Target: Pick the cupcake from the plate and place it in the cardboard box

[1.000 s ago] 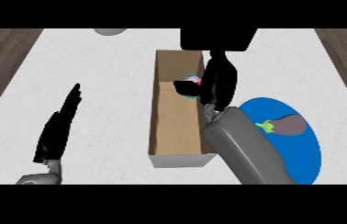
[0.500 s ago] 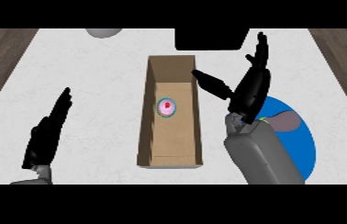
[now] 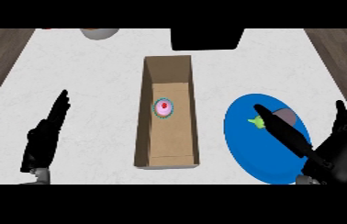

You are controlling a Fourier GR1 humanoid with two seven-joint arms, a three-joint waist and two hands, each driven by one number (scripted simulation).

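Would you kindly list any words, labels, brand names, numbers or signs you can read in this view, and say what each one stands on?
None: no readable text shows anywhere.
The cardboard box has plain brown walls, with no print.
The cupcake inside it carries no label.
The blue plate is unmarked.
The counter and both hands, left hand and right hand, bear no marks.

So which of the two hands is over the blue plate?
The right hand: its fingers stretch over the blue plate. The left hand rests open over bare counter.
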